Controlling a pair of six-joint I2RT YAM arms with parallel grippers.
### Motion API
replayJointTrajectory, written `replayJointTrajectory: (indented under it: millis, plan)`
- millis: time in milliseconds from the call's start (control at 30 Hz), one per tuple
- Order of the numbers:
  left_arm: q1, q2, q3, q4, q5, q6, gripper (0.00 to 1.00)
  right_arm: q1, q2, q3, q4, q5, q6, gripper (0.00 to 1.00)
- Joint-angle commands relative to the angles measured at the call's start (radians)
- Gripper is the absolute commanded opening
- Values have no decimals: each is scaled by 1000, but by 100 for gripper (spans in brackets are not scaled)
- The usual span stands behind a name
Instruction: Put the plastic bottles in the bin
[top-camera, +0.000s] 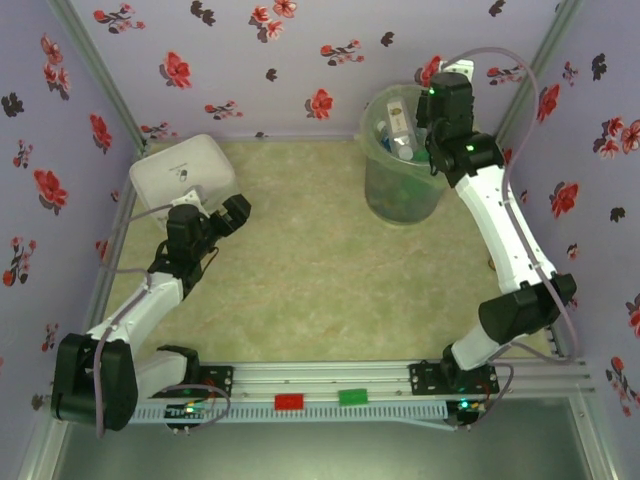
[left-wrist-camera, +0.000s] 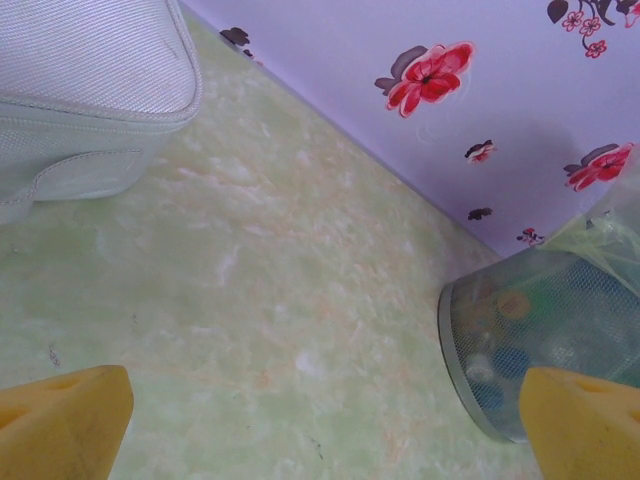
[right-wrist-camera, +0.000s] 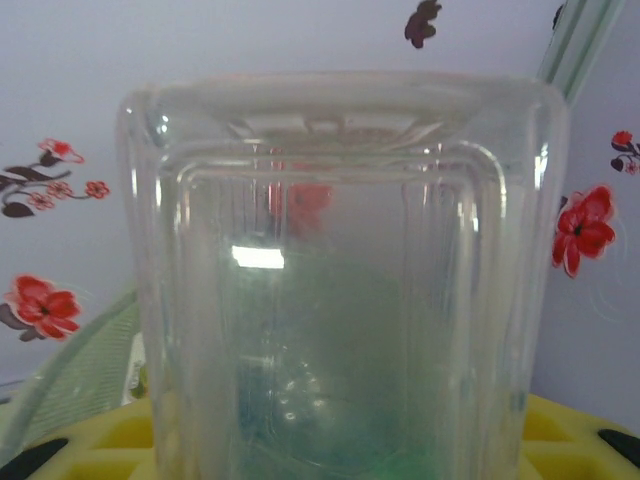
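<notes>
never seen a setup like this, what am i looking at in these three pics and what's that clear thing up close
These are two white robot arms bolted to the near edge of a table, each ending in a two-finger gripper. The overhead picture comes from a fixed camera above and behind them. The other two come from small cameras on the wrists, so each looks out past its own yellow fingers.

On the table stand a flat white box at the far left and a tall see-through bin at the far right, with bottles already inside.

The left gripper is open and empty, resting near the box. The right gripper is raised over the bin, and it is shut on a clear plastic bottle. That bottle is the clear thing in front of the right wrist camera.
</notes>
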Motion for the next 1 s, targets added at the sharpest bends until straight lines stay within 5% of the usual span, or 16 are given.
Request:
replayJointTrajectory:
  millis: [0,433,700,967]
  plan:
    - [5,0,32,8,14,23,100,-1,33,-27,41,2,-14,41]
    - [5,-35,25,-23,10,32,100,-15,111,-49,-12,-137,145,45]
    - [6,-51,34,-45,-2,38,100,-18,19,-86,-23,-51,214,92]
    - [6,-45,32,-32,-9,21,100,-21,-44,-49,-4,-46,127,97]
